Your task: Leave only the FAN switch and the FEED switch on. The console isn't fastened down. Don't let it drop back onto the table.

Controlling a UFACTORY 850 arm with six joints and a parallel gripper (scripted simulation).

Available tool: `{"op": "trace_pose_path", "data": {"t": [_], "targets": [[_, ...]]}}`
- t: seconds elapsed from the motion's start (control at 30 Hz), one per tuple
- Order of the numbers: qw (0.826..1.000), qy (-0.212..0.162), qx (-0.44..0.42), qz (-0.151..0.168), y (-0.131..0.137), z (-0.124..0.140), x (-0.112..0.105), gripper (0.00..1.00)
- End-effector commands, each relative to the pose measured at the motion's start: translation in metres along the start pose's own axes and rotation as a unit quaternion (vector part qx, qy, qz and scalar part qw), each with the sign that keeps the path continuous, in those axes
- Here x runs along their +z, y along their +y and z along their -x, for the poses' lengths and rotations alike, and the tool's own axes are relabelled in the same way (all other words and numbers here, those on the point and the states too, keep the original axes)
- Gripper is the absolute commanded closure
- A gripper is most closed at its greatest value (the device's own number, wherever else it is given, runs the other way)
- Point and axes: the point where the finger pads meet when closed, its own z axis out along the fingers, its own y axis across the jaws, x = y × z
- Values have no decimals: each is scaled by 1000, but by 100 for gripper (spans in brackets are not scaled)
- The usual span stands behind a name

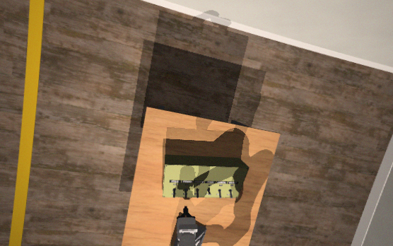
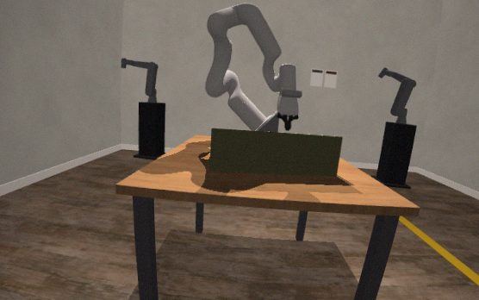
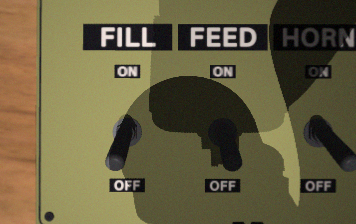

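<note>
The olive console (image 1: 200, 181) stands on the wooden table, with a row of several toggle switches along its face. In the wrist view the FILL switch (image 3: 121, 143), the FEED switch (image 3: 226, 145) and the HORN switch (image 3: 331, 143) all have their levers down toward OFF. The FAN switch is outside the wrist view. My gripper (image 2: 288, 121) is shut and empty, hanging above the console's front, over the FEED switch. In the top view the gripper (image 1: 185, 211) sits just in front of the console's left half. The fingers do not show in the wrist view.
The console's plain back (image 2: 276, 152) faces the exterior view. Two black pedestals with small arms (image 2: 151, 129) (image 2: 395, 153) stand behind the table. A yellow floor line (image 1: 28, 120) runs along one side.
</note>
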Motion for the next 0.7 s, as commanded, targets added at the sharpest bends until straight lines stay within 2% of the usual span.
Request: {"op": "trace_pose_path", "data": {"t": [0.0,0.4,0.67], "targets": [[1000,1,1,-1,0,-1,16,100],[1000,1,1,-1,-1,-2,42,100],[1000,1,1,-1,-1,-2,49,100]]}}
